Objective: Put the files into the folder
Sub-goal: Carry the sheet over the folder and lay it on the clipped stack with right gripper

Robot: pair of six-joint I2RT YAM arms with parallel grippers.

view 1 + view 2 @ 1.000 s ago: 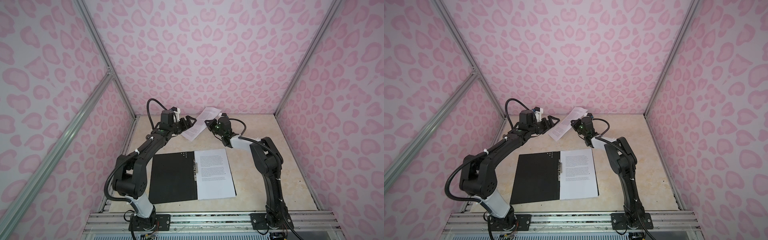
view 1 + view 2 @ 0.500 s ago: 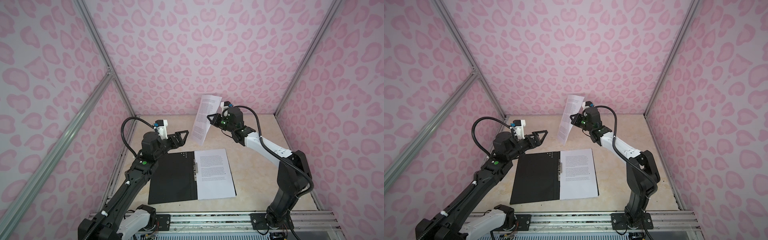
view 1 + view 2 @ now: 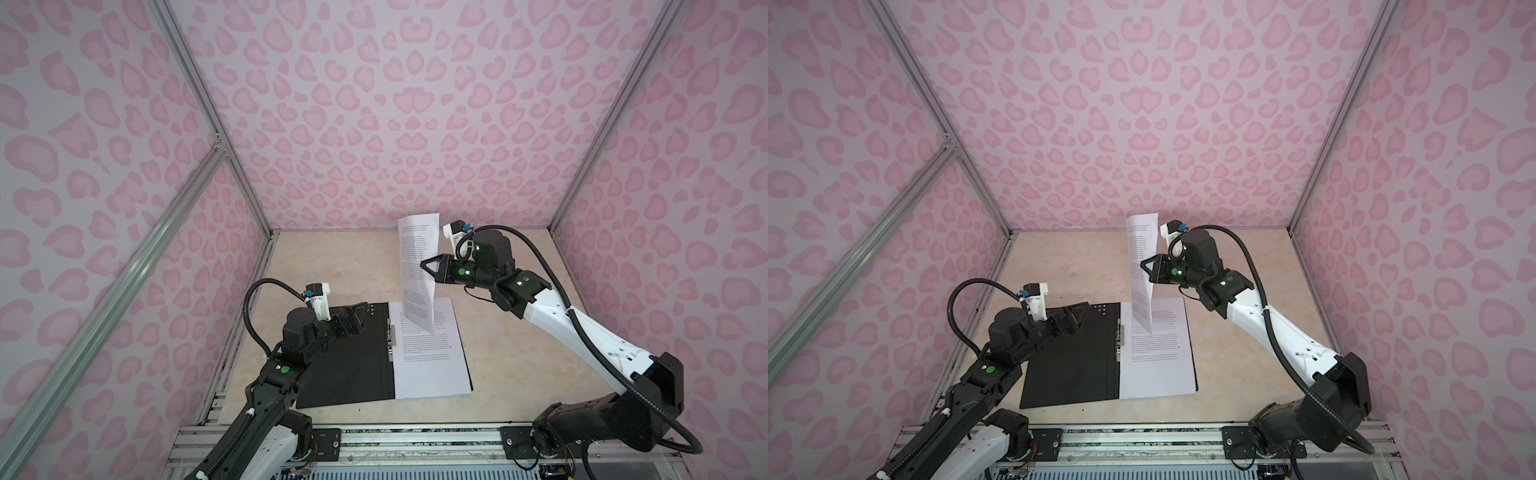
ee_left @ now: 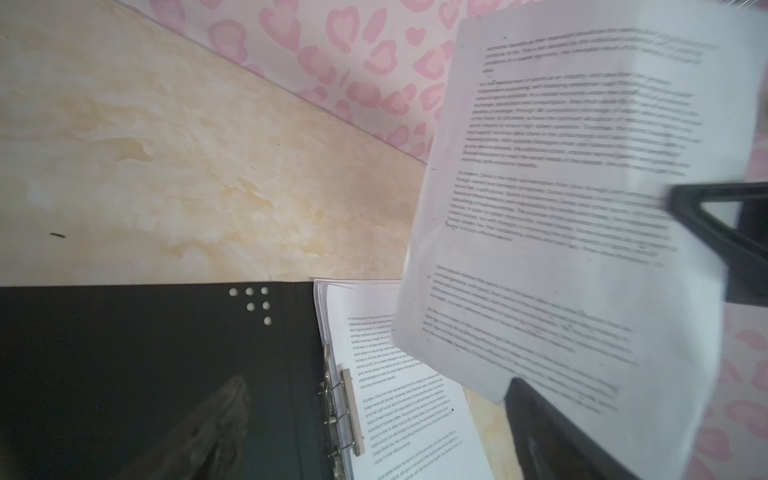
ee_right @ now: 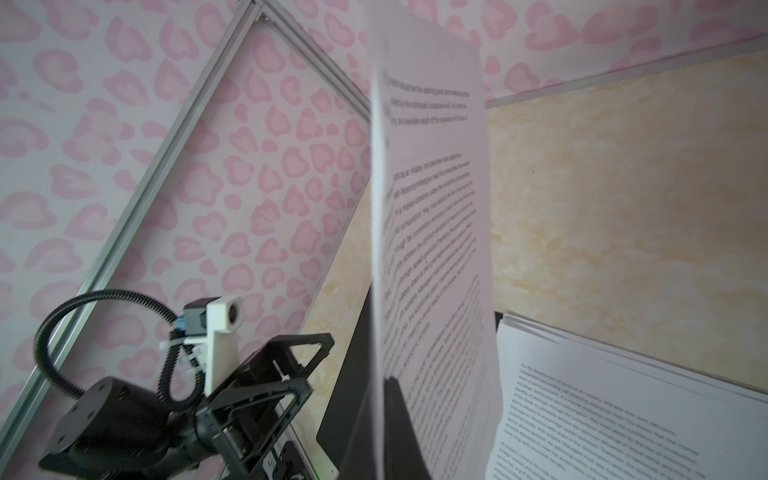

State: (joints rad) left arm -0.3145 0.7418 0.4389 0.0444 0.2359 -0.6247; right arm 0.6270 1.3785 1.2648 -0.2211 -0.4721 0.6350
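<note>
The folder (image 3: 349,365) (image 3: 1075,365) lies open on the table, black inside up, with its metal clip (image 4: 351,411) along the spine. A stack of files (image 3: 432,361) (image 3: 1158,365) rests on its right half. My right gripper (image 3: 424,266) (image 3: 1144,266) is shut on the edge of one printed sheet (image 3: 417,266) (image 5: 432,249), which hangs upright over the far end of that stack. My left gripper (image 3: 361,311) (image 3: 1081,309) hovers open and empty above the far end of the folder's left flap (image 4: 124,353).
Pink patterned walls close in the back and both sides of the beige table (image 3: 332,266). An aluminium frame post (image 3: 249,199) stands at the back left corner. A metal rail (image 3: 415,440) runs along the front edge.
My right gripper has lifted the sheet from the back of the table and carried it forward over the folder. My left arm has pulled back from the rear to the folder's left flap.
</note>
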